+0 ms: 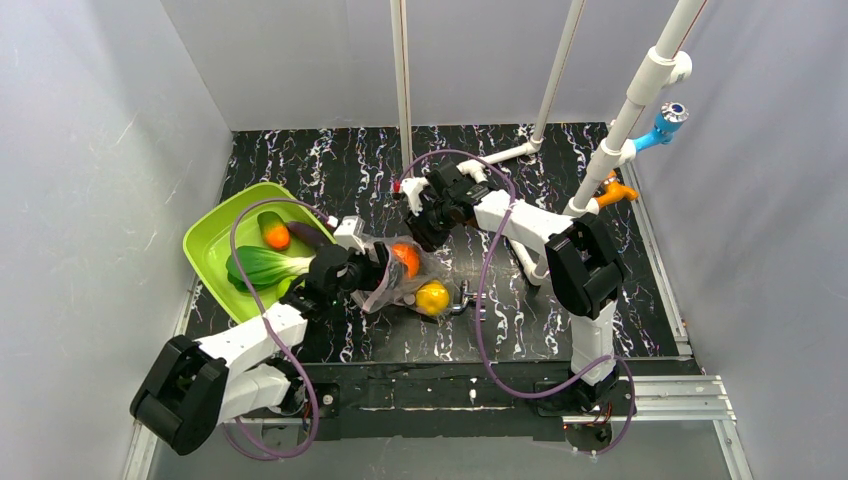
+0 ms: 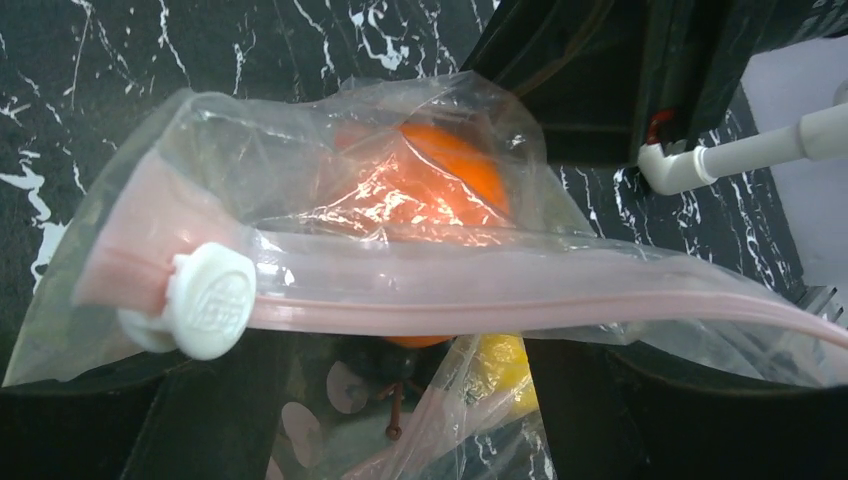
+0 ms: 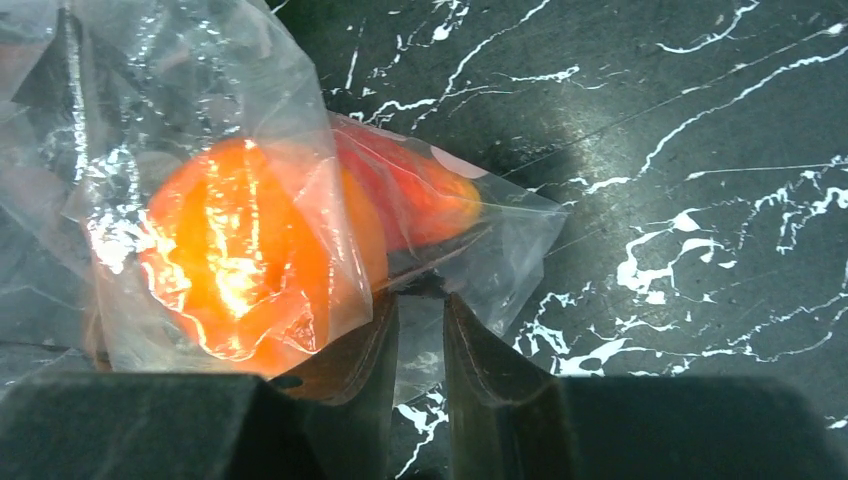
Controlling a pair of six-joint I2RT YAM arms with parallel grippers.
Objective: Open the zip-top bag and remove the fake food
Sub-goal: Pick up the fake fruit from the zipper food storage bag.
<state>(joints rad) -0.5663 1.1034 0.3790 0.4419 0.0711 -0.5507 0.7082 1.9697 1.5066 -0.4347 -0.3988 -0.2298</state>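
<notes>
Right claw is part open at a corner of the bag. Left claw gapes wide at its zip, so a tug could slip the film.

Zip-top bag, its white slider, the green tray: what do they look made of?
The zip-top bag looks like thin clear plastic film, glossy: it crinkles and throws glare. The slider looks like hard white plastic, matte, with a moulded logo. The tray looks like lime-green plastic, smooth with a slight sheen, probably rigid.
</notes>
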